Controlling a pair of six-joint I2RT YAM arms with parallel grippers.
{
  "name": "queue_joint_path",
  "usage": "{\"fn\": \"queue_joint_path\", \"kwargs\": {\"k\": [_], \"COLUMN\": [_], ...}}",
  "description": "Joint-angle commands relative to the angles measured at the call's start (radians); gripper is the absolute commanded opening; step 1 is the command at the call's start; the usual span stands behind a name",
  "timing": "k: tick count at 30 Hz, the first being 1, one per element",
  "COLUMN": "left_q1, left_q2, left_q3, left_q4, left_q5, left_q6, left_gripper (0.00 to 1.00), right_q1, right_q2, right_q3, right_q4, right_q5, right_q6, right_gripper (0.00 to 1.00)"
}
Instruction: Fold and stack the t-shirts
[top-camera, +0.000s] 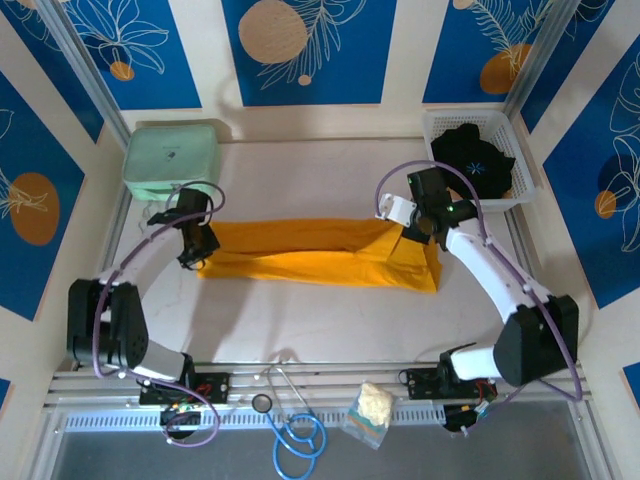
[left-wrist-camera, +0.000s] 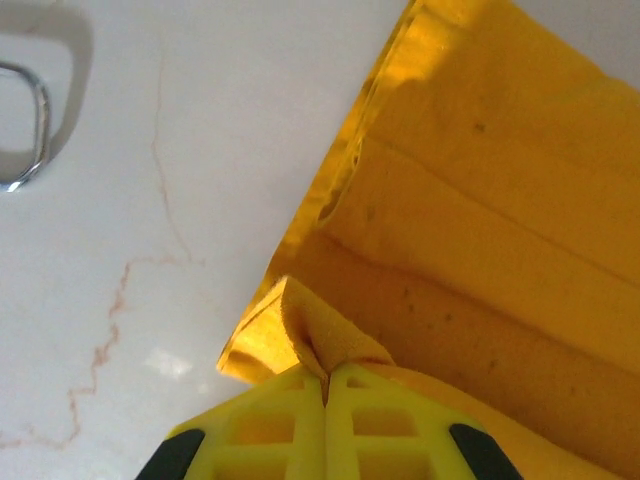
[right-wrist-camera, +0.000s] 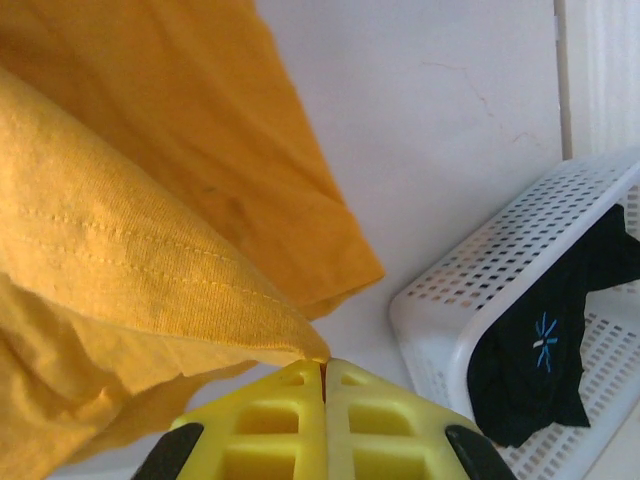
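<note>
Table (top-camera: 300, 320): from above I see the orange-yellow t-shirt (top-camera: 310, 252) stretched across the middle, between both arms.
White basket (top-camera: 445, 120): far right corner, with the black t-shirt (top-camera: 475, 155) inside. My right wrist view shows its blue starburst (right-wrist-camera: 543, 340).
Left gripper (left-wrist-camera: 325, 375): pinching the shirt's left edge.
Right gripper (right-wrist-camera: 325, 365): pinching the right hem.

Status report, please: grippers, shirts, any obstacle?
Left gripper and right gripper shut on orange shirt ends. Black shirt in white basket. No obstacle seen.
</note>
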Motion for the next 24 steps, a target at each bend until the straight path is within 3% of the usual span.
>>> {"fn": "queue_joint_path", "kwargs": {"k": [1,4,7,9,12,16,20,24], "left_q1": [0.014,0.014,0.014,0.016,0.016,0.018,0.018,0.016], "left_q2": [0.085,0.158,0.213,0.235,0.259,0.262,0.225,0.170], "left_q3": [0.053,0.080,0.108,0.126,0.157,0.193,0.190,0.158], "left_q4": [0.021,0.037,0.044,0.047,0.041,0.015,-0.003,-0.012], "left_q5": [-0.021,-0.023,-0.036,-0.052,-0.074,-0.102,-0.122,-0.121], "left_q6": [0.040,0.045,0.047,0.050,0.061,0.079,0.089,0.097], "left_gripper": [0.00,0.02,0.30,0.51,0.69,0.85,1.00,0.99], "right_q1": [-0.030,-0.044,-0.047,-0.048,-0.049,-0.040,-0.027,-0.022], "right_q2": [0.083,0.178,0.274,0.334,0.400,0.426,0.379,0.331], "right_q3": [0.057,0.095,0.133,0.158,0.199,0.244,0.276,0.283], "right_q4": [0.100,0.140,0.178,0.199,0.221,0.187,0.026,-0.195], "right_q5": [-0.054,-0.062,-0.038,-0.019,-0.002,0.016,-0.012,-0.157], "right_q6": [-0.038,-0.032,0.003,0.051,0.175,0.399,0.686,1.082], "right_gripper": [0.00,0.00,0.00,0.11,0.22,0.34,0.35,0.36]}}
